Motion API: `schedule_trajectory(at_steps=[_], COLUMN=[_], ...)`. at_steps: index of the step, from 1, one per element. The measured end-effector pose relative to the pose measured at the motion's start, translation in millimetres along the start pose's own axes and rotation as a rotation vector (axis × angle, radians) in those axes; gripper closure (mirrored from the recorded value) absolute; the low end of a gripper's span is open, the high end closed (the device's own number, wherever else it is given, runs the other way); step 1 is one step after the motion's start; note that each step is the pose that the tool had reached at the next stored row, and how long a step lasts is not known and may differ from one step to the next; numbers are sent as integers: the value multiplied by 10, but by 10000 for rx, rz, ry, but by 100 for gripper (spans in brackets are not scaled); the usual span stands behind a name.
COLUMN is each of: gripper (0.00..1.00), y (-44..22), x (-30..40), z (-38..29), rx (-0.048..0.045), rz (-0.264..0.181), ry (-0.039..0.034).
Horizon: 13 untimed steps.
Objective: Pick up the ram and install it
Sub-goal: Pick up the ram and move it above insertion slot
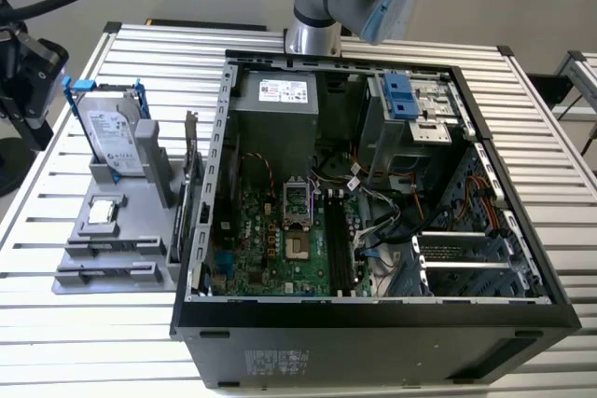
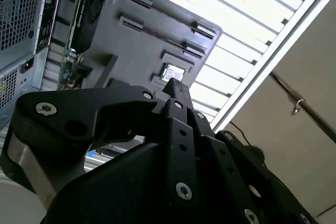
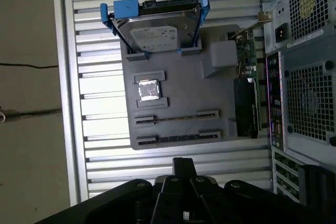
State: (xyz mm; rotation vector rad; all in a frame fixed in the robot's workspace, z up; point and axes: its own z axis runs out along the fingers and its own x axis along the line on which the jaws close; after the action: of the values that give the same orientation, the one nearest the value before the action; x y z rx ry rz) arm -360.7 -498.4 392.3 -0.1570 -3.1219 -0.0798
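- Locating the ram [image 3: 178, 138]: it looks to sit edge-up as a thin dark strip between two end clips, in the slot of the grey tray [image 3: 210, 103] farthest from the hard drive [image 3: 157, 30]. It is seen edge-on, so this is a judgement, not a certainty.
- The gripper [image 3: 181, 162] hangs apart from the tray, over the slatted table [image 3: 100, 77]. In both wrist views its fingers [image 2: 176, 95] meet at one point, so I read them as drawn together with nothing between.
- Risk: fingers this close together would strike the stick's top edge rather than straddle it. That could chip it or shove the tray.
- Risk: the stick is thin, so an off-centre pinch could cock it in the clips and jam it on the lift.
- Risk: a second, similar slot [image 3: 176, 119] lies just beside it. Mistaking one for the other gives an empty grasp.
- Risk: the processor chip [image 3: 148, 91] lies near on the same tray and could be brushed by a wide approach.
- Risk: an upright card [image 3: 247, 98] stands between the tray and the computer case [image 1: 373, 342]. A low carry could clip it.
- Risk: the memory slots [image 1: 340, 249] lie beside loose cables [image 1: 373, 221]. A snagged cable or a reversed stick would prevent seating.
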Motion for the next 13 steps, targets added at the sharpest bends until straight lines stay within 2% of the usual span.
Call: schedule_trajectory(at_steps=[13], gripper=[100], y=[0], x=[3], z=[0], rx=[-10], rz=[559], ry=[-28])
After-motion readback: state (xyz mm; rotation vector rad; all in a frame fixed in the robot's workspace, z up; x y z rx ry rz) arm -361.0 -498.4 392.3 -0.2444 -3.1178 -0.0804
